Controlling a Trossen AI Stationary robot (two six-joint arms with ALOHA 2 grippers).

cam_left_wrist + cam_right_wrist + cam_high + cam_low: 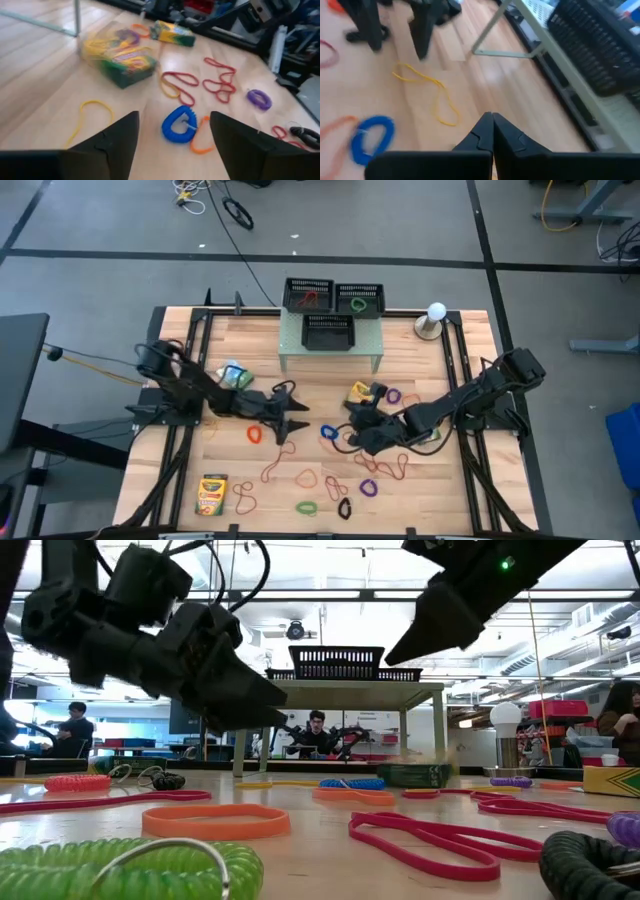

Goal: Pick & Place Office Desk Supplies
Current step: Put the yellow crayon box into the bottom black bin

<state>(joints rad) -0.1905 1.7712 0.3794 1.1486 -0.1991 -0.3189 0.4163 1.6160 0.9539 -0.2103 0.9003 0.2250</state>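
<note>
Bench (420, 500): pale wooden slatted top filling the middle of the high view, with both dark arms reaching in from its sides.
Left gripper (290, 408): left of centre in the high view, fingers spread wide apart with nothing between them; in its wrist view the two dark fingers (117, 142) frame a blue coiled band (178, 125) lying flat on the wood.
Lower-left crayon box (212, 493): small yellow-and-green carton lying flat near the lower left corner of the bench.
Upper-left packet: light-blue, white and green, just beside the left arm, left of the riser.
Rubber bands (305, 477): thin loops in red, orange, green, blue, purple and black scattered across the lower middle of the bench, most between the two grippers.
Yellow loop (427, 85): thin yellow band stretched out flat on the wood, seen in the right wrist view.
Riser (330, 340): pale green perforated stand at upper centre, carrying one black mesh tray (328, 331); two more trays sit behind it.
Centre crayon box (362, 392): yellow-and-green carton right of centre, just beside the right gripper.
Right gripper (358, 418): right of centre, fingers pressed fully together, holding nothing.
White round lamp (436, 311): upper right of the bench.
</note>
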